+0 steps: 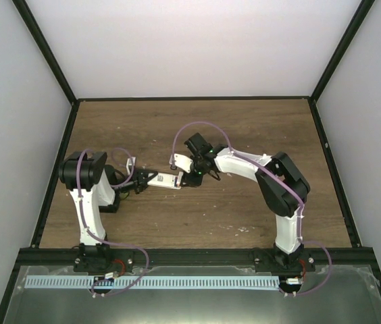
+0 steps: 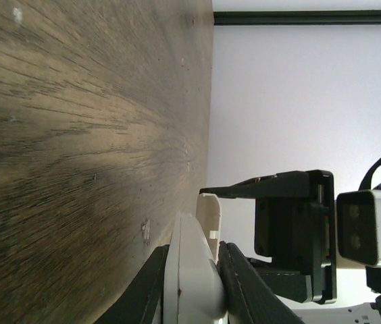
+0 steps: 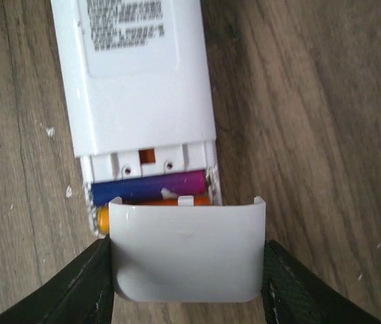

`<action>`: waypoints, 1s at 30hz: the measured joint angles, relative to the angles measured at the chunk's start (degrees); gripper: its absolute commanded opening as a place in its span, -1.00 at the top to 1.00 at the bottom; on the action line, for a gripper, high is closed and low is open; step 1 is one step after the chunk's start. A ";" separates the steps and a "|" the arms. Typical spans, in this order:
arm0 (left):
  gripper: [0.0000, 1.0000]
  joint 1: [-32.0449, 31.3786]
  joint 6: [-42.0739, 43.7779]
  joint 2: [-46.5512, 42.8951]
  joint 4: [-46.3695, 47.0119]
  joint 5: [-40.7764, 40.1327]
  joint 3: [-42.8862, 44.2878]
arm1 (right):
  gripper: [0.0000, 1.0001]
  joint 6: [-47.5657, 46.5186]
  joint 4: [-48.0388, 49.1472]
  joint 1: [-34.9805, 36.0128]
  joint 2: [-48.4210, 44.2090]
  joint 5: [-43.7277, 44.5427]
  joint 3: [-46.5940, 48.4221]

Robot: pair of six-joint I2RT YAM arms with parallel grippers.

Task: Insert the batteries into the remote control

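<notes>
White bar-shaped remote control [image 3: 136,81] ran toward 12 o'clock, clamped by left jaws, purple and orange cylinder batteries [image 3: 153,185] seated inside. Right jaws pinched the white cover plate [image 3: 187,253] at 6 o'clock.

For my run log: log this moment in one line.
left end effector: shut on remote control | right end effector: gripping cover | purple battery, orange battery: in compartment | cover: not closed

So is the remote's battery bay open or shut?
Open. The purple battery and orange battery show in the remote; the right gripper holds the cover at its end, not slid on.
</notes>
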 measured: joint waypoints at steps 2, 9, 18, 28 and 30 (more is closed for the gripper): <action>1.00 0.07 0.00 0.02 0.00 0.13 0.00 | 0.15 -0.28 -0.22 0.00 0.72 -0.61 1.36; 1.00 0.42 0.11 0.02 0.02 0.20 -0.02 | 0.15 -1.97 -0.46 0.00 1.42 -2.56 2.89; 1.00 0.44 0.33 0.02 0.02 0.22 0.00 | 0.14 -3.26 -1.14 0.04 2.14 -3.89 2.89; 1.00 0.48 0.83 -0.07 0.00 0.07 -0.04 | 0.13 -3.91 -0.92 0.70 3.32 -4.48 3.52; 1.00 0.52 0.87 -0.07 0.00 -0.02 -0.07 | 0.13 -3.93 -0.85 0.98 3.54 -4.50 3.54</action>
